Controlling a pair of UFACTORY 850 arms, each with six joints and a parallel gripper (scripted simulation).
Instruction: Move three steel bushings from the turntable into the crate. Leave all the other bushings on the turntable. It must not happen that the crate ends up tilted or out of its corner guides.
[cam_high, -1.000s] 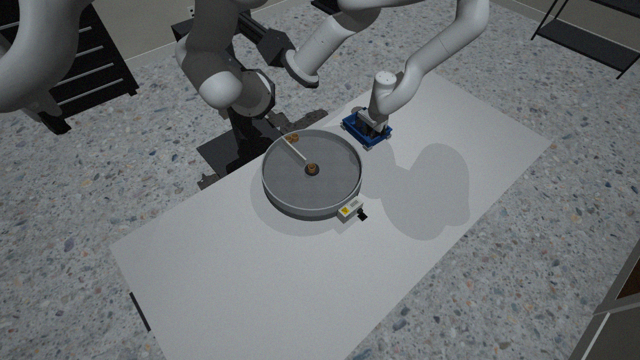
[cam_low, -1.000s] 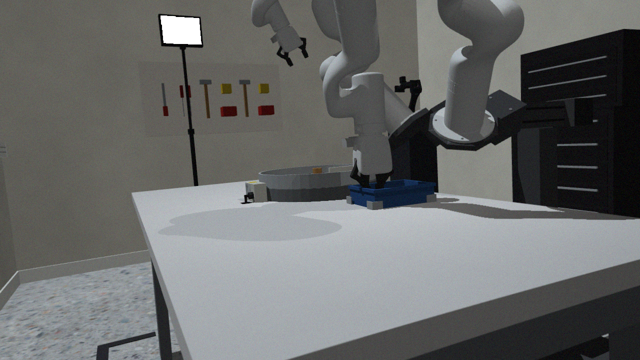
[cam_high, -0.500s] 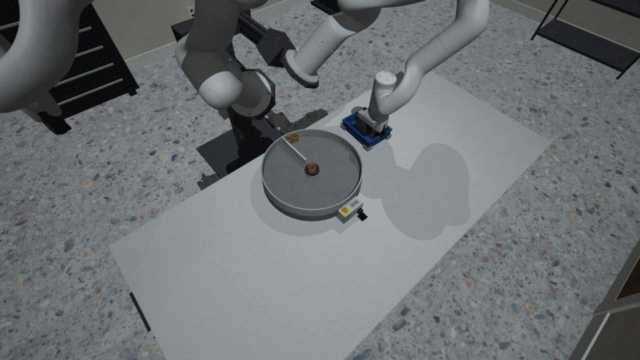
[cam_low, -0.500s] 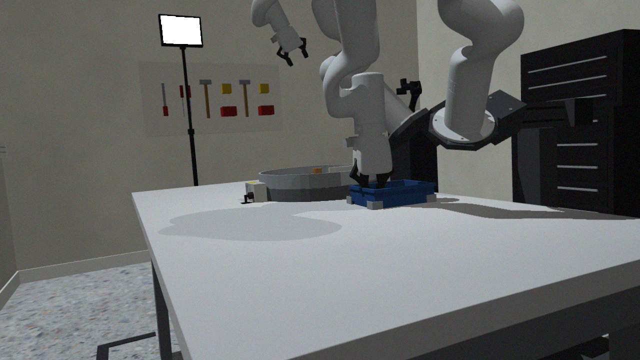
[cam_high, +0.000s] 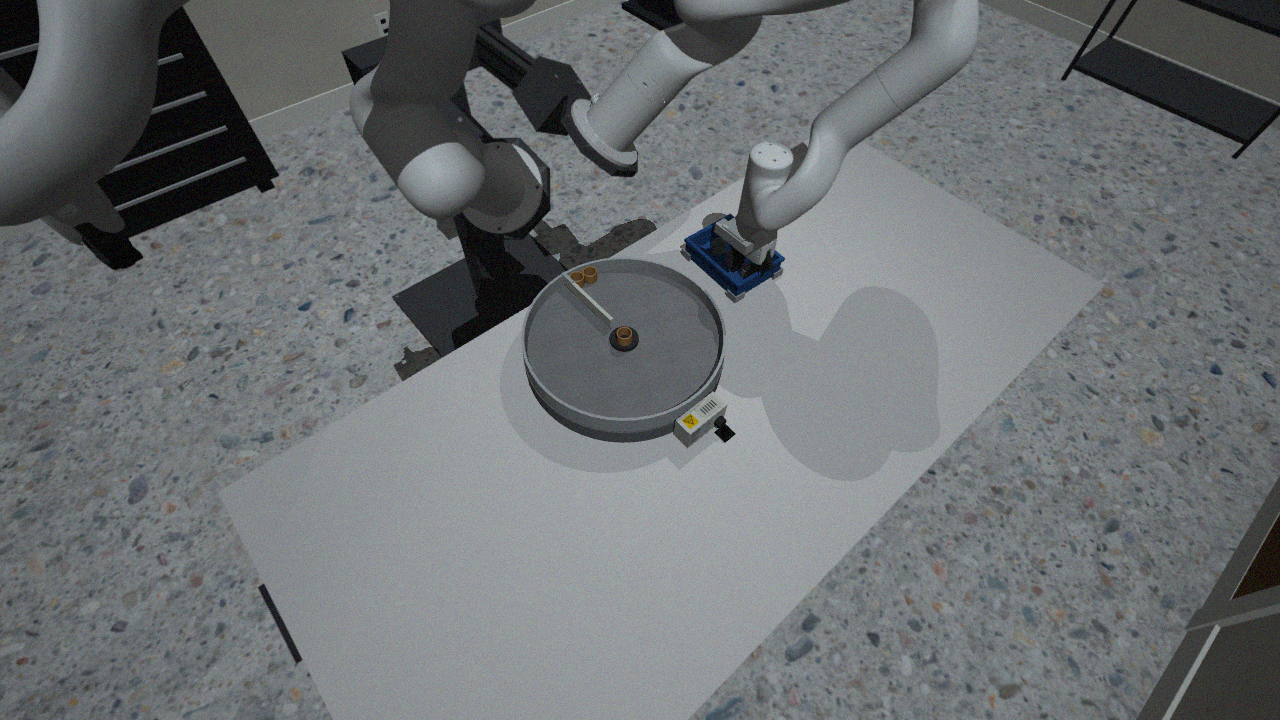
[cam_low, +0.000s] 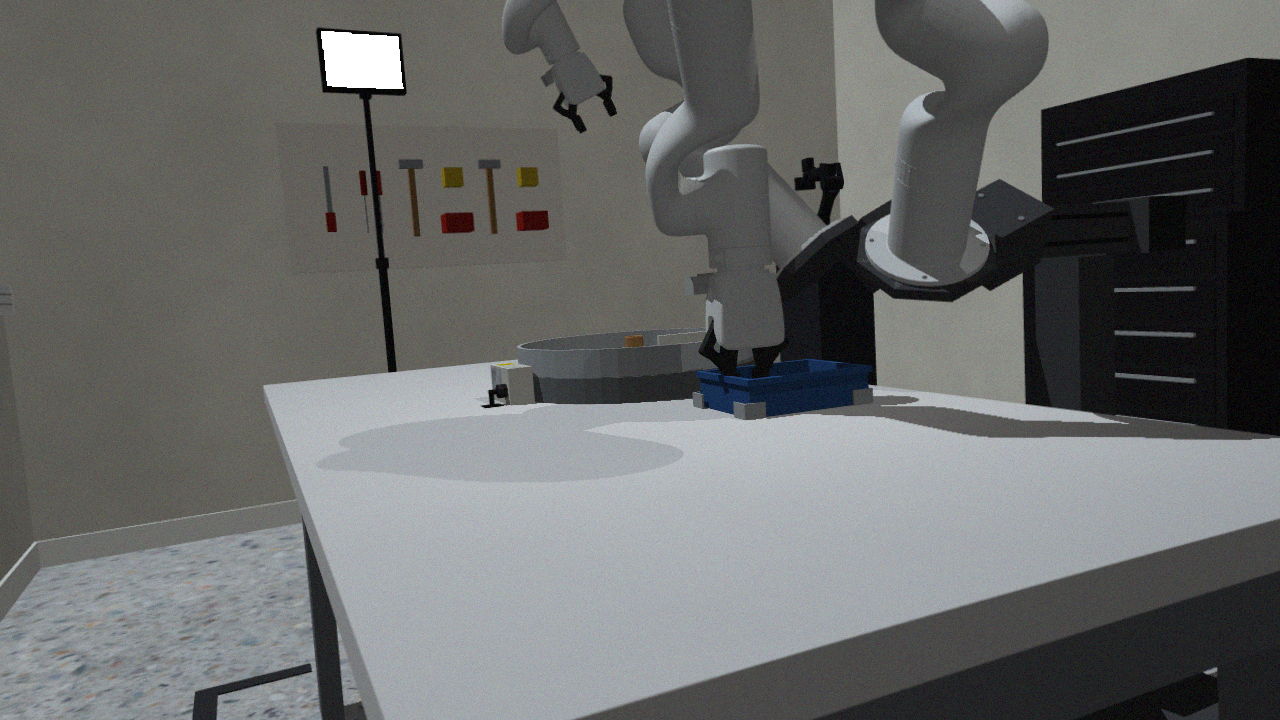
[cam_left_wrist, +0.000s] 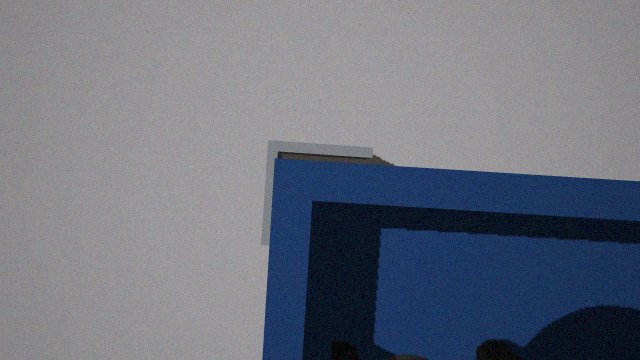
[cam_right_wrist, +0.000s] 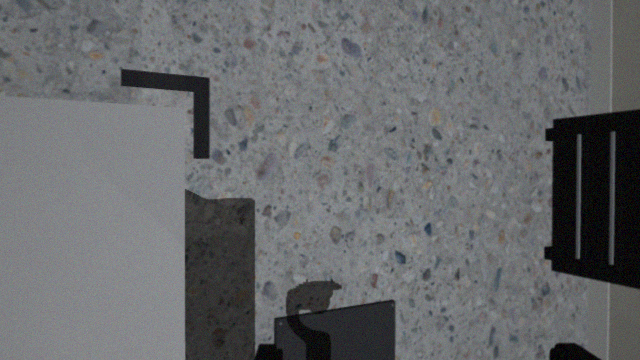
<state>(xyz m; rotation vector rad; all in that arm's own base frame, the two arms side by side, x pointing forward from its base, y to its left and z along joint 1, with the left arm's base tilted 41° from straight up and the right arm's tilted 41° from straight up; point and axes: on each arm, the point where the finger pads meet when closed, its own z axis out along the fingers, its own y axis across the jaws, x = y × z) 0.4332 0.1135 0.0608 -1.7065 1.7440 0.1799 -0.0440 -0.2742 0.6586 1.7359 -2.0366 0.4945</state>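
Left hand (cam_high: 741, 261) (cam_low: 747, 368) (cam_left_wrist: 415, 350) points down into the blue crate (cam_high: 711, 273) (cam_low: 810, 389) (cam_left_wrist: 450, 185), fingertips below the rim near one end; its fingers stand partway apart, released; a dull rounded edge shows between them at the bottom of the left wrist view, too cut off to identify; crate sits level on the counter (cam_high: 537, 555) (cam_low: 716, 537) (cam_left_wrist: 125, 150) (cam_right_wrist: 90, 225), inside its grey corner guides (cam_high: 734, 294) (cam_low: 750, 410) (cam_left_wrist: 320, 149); where the steel bushings are, cannot tell, most of the crate's inside being hidden by the hand or too dark; turntable (cam_high: 662, 376) (cam_low: 608, 362) stands near the crate; two copper-coloured bushings (cam_high: 583, 276) sit side by side on it, by the rim, at the outer end of a pale bar (cam_high: 588, 300) (cam_low: 680, 338); another copper-coloured bushing, the centre one (cam_high: 623, 336) (cam_low: 633, 341), is upright on the dark hub at the bar's inner end; control box (cam_high: 700, 419) (cam_low: 512, 383) with a yellow warning label is against the turntable's outer wall; right hand (cam_high: 111, 250) (cam_low: 597, 121) (cam_right_wrist: 417, 354) is raised well apart from crate and turntable, released, fingers spread wide; its wrist view takes in a counter corner, speckled floor and a black drawer cabinet (cam_right_wrist: 595, 200).

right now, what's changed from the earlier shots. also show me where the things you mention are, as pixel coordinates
Nothing has visibly changed. The left hand (cam_high: 742, 266) (cam_low: 744, 370) (cam_left_wrist: 412, 351) is still low at the crate (cam_high: 716, 274) (cam_low: 810, 390) (cam_left_wrist: 450, 186), which stays put beside the turntable (cam_high: 617, 416) (cam_low: 608, 362); I see no grasp or release.
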